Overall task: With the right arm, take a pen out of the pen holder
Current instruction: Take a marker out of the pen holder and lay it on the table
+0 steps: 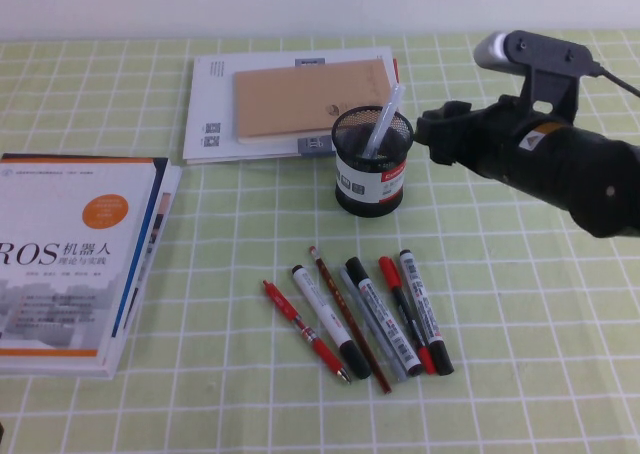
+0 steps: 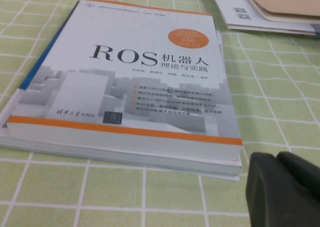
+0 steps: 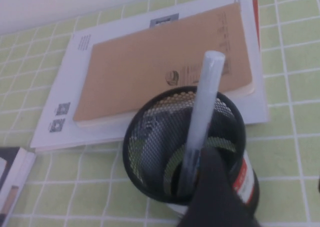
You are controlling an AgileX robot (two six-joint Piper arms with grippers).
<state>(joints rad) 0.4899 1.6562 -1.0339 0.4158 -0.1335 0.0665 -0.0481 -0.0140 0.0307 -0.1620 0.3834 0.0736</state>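
A black mesh pen holder (image 1: pixel 372 164) (image 3: pixel 150 152) stands at the table's middle, just in front of a tan notebook. One translucent white pen (image 1: pixel 383 122) (image 3: pixel 202 117) leans in it, its top sticking out above the rim. My right gripper (image 1: pixel 436 136) (image 3: pixel 267 172) hovers right beside the holder's right side at rim height. It is open and holds nothing; one dark finger (image 3: pixel 215 187) lies against the holder's near rim next to the pen. My left gripper (image 2: pixel 277 159) is shut and rests low beside a ROS textbook (image 2: pixel 130 87).
Several pens and markers (image 1: pixel 365 314) lie in a row on the green checked cloth in front of the holder. The tan notebook (image 1: pixel 310 96) lies on white papers (image 1: pixel 215 104) behind it. The ROS textbook (image 1: pixel 70 259) sits at the left.
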